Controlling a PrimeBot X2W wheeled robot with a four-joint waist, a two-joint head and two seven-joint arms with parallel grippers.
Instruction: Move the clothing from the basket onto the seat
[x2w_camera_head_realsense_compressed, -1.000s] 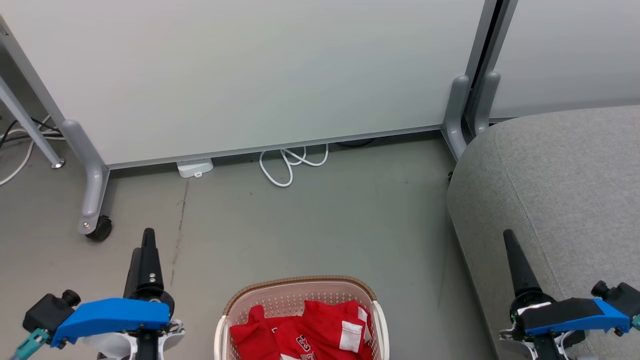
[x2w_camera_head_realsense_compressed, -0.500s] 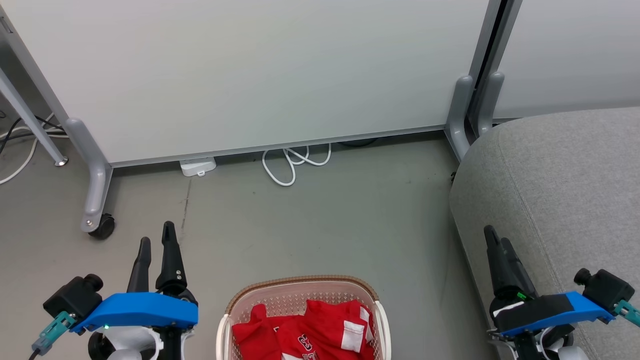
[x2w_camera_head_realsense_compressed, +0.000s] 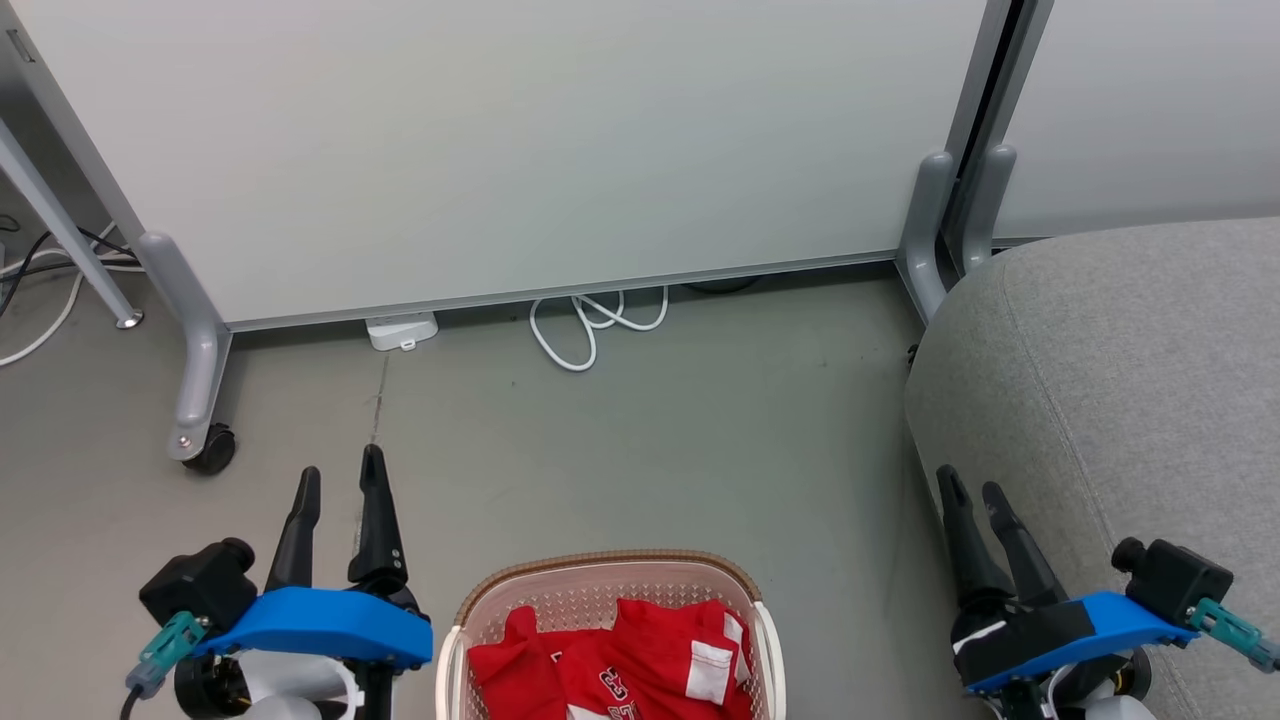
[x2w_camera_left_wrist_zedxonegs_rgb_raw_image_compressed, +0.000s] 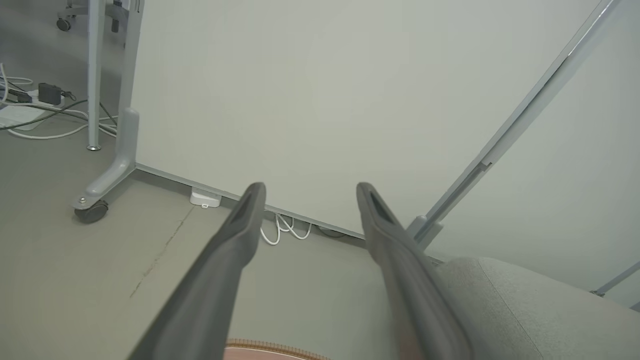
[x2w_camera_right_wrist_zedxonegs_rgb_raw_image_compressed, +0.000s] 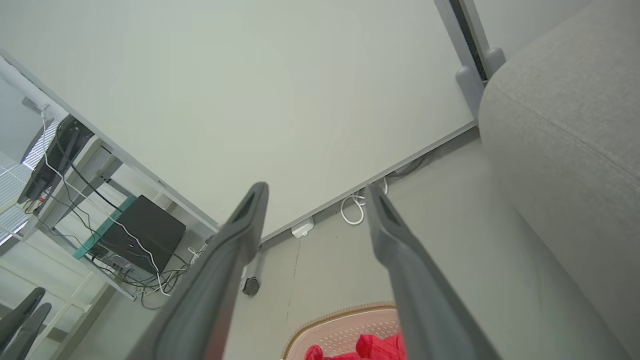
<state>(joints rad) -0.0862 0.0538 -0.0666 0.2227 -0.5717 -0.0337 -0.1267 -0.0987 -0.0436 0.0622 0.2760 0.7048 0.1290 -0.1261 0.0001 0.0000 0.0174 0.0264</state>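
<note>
Bright red clothing with white trim and partly visible lettering lies crumpled in the cream perforated basket, which sits on the floor at the bottom centre of the head view. The red clothing and the basket rim also show low in the right wrist view. The grey seat rises at the right. My left gripper hovers open left of the basket, fingers apart, holding nothing. My right gripper is open between the basket and the seat's side.
A pale partition panel on grey castor legs stands behind. White cable and a white power strip lie at its foot. A dark box with cables sits on shelving beyond the panel.
Both arms have moved inward toward the basket and turned, so that the two fingers of each now show apart. The camera has shifted slightly.
</note>
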